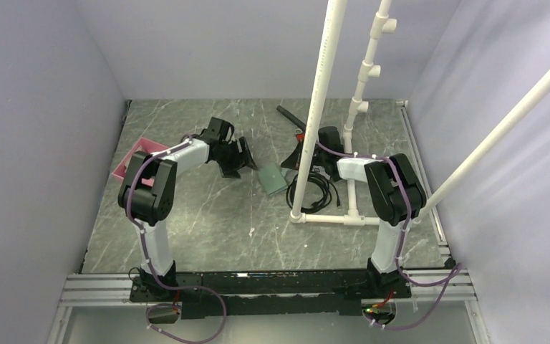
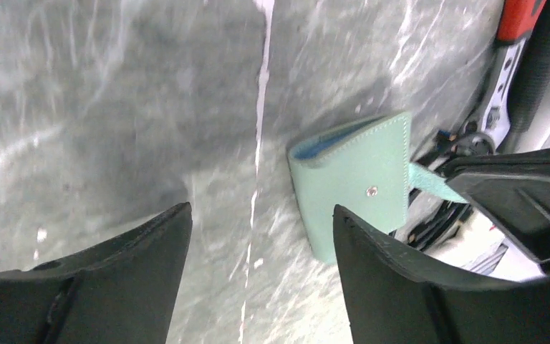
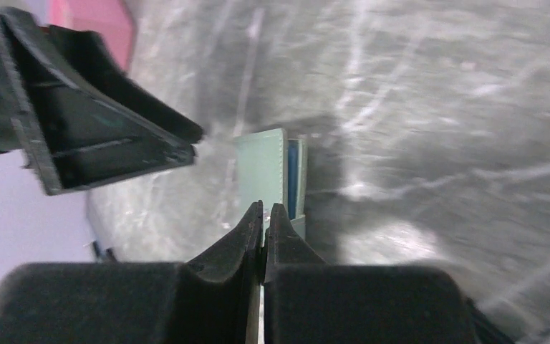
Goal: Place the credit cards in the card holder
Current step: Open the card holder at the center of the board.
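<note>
Over marbled tabletop (image 2: 114, 107), left hand (image 2: 261, 211) gapes empty; right hand (image 3: 266, 206) pinches card holder (image 2: 354, 183) by its tab.

Left arm (image 1: 148, 190) and right arm (image 1: 394, 188): black joint housings, white links, purple cables (image 1: 223, 309) (looped loosely at each base). Left gripper (image 2: 261, 208): matte black, wedge-shaped fingers (image 2: 114, 287).

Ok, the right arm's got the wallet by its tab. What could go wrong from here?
1. The right fingers seem to pinch only the thin tab, so the wallet could slip out or swing if lifted.
2. The open left fingers sit close beside the right ones; closing in risks a bump.
3. Cables and the pipe frame lie just to the right of the wallet and could snag the right arm.
</note>
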Tool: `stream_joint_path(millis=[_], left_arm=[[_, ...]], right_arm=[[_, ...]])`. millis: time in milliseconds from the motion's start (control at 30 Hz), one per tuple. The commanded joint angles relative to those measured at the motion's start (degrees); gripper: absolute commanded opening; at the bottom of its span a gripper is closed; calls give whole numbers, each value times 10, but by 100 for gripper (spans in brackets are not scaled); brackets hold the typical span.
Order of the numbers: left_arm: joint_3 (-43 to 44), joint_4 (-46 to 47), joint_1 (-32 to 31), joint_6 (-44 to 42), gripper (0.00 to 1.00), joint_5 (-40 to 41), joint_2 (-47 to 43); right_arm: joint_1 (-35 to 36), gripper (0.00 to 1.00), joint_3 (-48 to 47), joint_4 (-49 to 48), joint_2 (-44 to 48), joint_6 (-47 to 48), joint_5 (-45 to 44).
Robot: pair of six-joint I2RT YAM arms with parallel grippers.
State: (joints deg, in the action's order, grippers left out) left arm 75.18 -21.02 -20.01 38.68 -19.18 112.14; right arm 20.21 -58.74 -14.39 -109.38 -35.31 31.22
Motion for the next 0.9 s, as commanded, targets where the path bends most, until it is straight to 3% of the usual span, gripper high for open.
stream_joint_path(millis=[0,100,267,400,500,567,867], left_arm=[[-42,8,-6,8,83,-14,-63],[-51,56,-24,40,95,-50,-70],[-29,37,-57,66,92,15,-73],[-75,67,-62,97,83,47,-102],[-62,47,-62,83,91,52,-96],[-40,30,-65,68,90,41,-77],[-58,-3,-72,53,57,83,-99]], right_arm=[[14,0,-7,-101,26,-67,127],[19,0,-5,-116,16,-80,146],[42,0,19,-132,37,-82,138],[42,0,33,-129,52,-76,115],[42,0,42,-145,57,-82,122],[42,0,45,-150,61,-84,124],[42,0,51,-147,86,-80,98]])
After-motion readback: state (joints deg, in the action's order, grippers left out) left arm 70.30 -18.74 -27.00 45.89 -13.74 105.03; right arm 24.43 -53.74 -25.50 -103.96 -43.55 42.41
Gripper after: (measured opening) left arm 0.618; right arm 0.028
